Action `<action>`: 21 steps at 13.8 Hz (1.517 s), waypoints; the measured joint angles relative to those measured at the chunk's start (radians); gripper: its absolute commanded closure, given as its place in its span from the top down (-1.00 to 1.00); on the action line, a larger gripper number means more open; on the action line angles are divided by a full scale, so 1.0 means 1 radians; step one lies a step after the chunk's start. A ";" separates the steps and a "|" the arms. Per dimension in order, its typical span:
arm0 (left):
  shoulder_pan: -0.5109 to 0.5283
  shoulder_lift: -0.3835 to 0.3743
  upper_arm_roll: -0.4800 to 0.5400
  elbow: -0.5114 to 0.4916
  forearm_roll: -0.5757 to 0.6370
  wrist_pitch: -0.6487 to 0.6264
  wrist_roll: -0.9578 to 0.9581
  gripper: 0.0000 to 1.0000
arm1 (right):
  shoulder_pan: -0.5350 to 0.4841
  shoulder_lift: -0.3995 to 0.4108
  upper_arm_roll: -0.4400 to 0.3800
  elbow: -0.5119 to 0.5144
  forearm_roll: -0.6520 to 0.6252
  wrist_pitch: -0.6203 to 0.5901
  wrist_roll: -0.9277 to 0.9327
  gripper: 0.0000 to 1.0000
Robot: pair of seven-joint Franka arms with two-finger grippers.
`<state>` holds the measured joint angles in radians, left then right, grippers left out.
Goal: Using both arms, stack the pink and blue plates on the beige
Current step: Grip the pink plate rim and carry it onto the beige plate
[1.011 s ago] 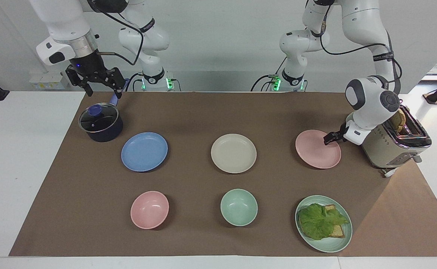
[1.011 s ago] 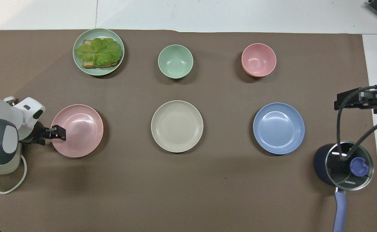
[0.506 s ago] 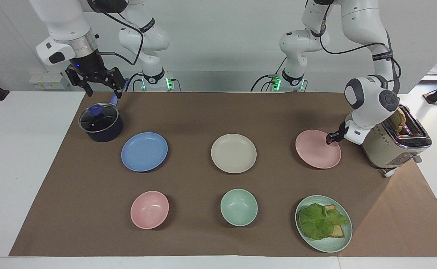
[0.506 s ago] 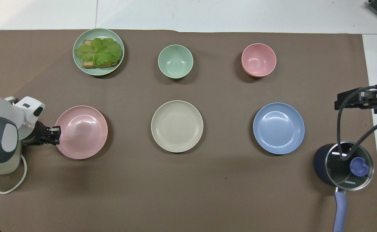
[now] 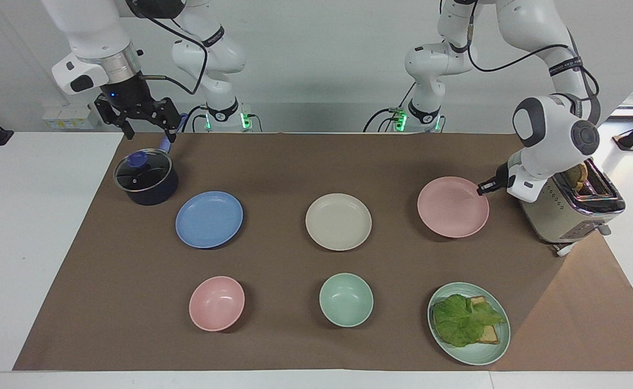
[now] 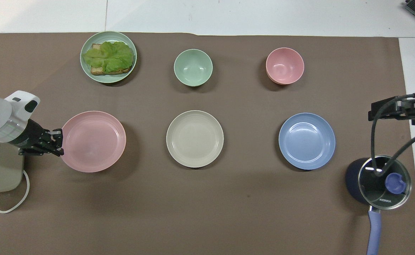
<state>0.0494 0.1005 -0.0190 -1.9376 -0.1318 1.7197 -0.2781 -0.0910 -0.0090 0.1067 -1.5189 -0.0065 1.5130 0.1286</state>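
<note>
I see the left gripper clamped on the rim of the pink plate, which is lifted off the mat beside the toaster (its fingertips are mostly hidden by the rim). Overhead, the grip sits at the plate's nine o'clock. The beige plate lies mid-table, the blue plate at its three o'clock in that view. The right gripper hangs wide open near the lidded pot; overhead, it is partly cut off by the frame edge.
</note>
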 measured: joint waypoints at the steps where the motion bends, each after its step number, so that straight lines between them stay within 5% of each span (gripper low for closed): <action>1: -0.034 -0.005 -0.005 0.032 -0.018 -0.035 -0.062 -1.00 | 0.000 0.000 0.000 0.000 0.000 0.000 0.000 1.00; 6: -0.283 -0.010 -0.039 0.043 -0.104 0.036 -0.382 -1.00 | 0.003 0.000 0.002 0.000 0.000 0.000 0.000 1.00; 11: -0.508 0.049 -0.042 -0.058 -0.165 0.397 -0.540 -1.00 | 0.003 0.000 0.002 0.000 0.000 0.000 0.000 1.00; 20: -0.524 0.110 -0.017 -0.077 -0.176 0.465 -0.542 -1.00 | 0.003 0.000 0.002 0.000 0.000 0.047 0.000 1.00; 21: -0.519 0.109 -0.016 -0.080 -0.176 0.462 -0.541 -0.75 | 0.002 0.000 0.001 0.000 0.000 0.068 0.000 1.00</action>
<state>-0.4694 0.2100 -0.0346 -2.0172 -0.3081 2.1817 -0.8192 -0.0892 -0.0086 0.1078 -1.5193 -0.0065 1.5809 0.1286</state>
